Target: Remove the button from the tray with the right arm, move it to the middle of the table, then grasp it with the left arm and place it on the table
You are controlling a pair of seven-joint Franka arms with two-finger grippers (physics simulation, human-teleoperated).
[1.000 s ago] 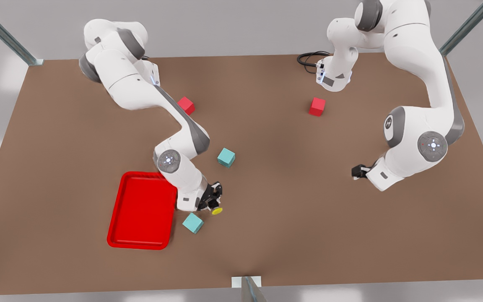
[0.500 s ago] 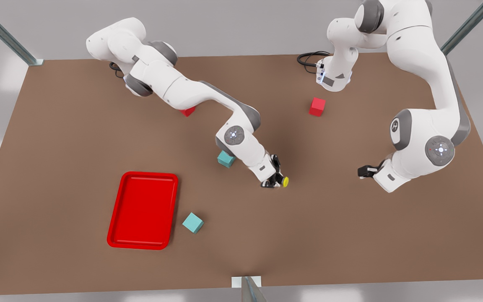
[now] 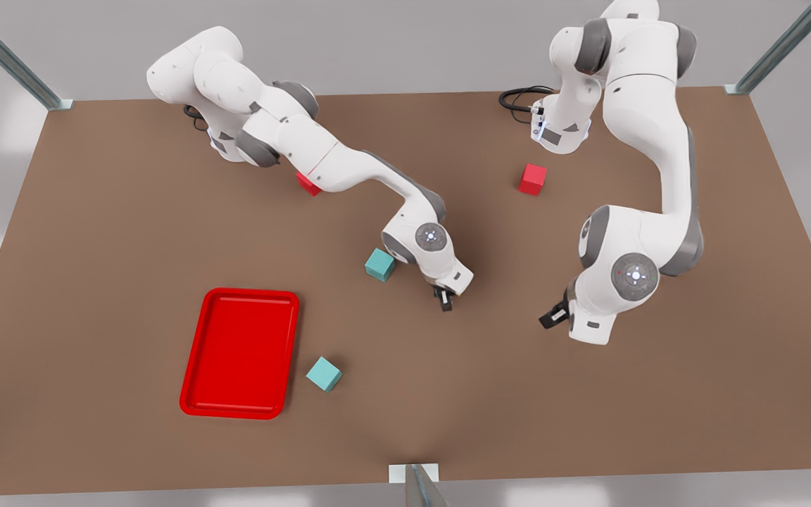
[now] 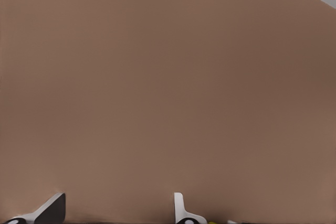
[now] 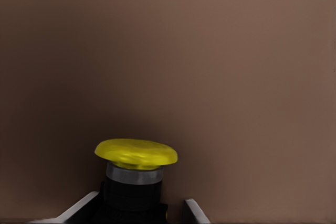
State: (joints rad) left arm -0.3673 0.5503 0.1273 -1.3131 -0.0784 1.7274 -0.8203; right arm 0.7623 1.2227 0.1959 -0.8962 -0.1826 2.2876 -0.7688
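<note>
The right gripper (image 3: 445,301) is near the middle of the table (image 3: 131,211), clamped on the button (image 5: 135,169), whose yellow cap points away from the wrist. The left gripper (image 3: 553,317) hovers on the front view's right, fingers (image 4: 181,211) spread apart. The tray (image 3: 240,352) lies well apart.

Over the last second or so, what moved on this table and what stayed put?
The right gripper, fingers shut on the button, carried it from beside the tray to the middle of the table. The left gripper swung inward toward it. The tray, both teal cubes and both red cubes stayed put.
</note>
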